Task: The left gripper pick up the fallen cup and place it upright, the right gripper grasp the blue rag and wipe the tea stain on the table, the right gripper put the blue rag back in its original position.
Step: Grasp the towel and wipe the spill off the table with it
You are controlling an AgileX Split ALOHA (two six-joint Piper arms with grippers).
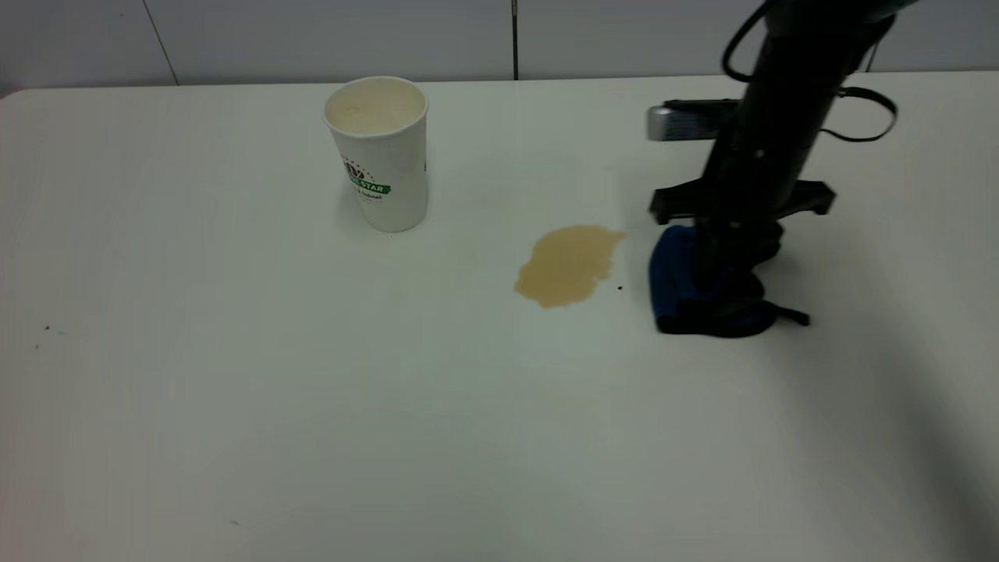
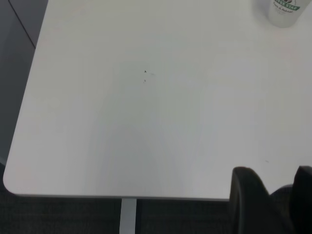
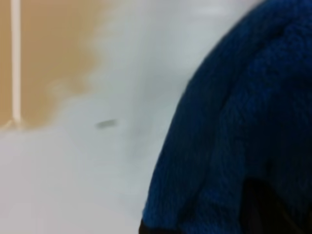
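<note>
1. The right hand (image 1: 714,293) stands down on the blue rag (image 1: 673,273), which lies on the white worktop (image 1: 312,406) just to the right of the tea stain (image 1: 568,264). Its fingers are buried in the cloth, so I cannot tell if they are closed on it or not.
2. The left hand (image 2: 273,204) is parked near the corner of the worktop, far from the work; only its dark fingers show in the left wrist view, with a gap between them and nothing held, so it seems open.
3. The paper cup (image 1: 380,152) already stands upright, well to the left of the stain, so I judge that the wiping step is now in hand.
4. Risk: if the hand grips only a thin fold, the rag can slip out during the wipe. The stain would then stay, still wet and untouched as it looks now.
5. Risk: a wide sweep to the left can reach the cup. It looks empty and light, so a small push can tip it again.
6. Risk: pressing too lightly may only smear the liquid wider, and the rag's short black strap (image 1: 792,315) can drag through it.
7. Writing: the cup carries a green band with white letters that read "STAR"; the letters before it and the small line below are not readable. No other label is visible.
</note>
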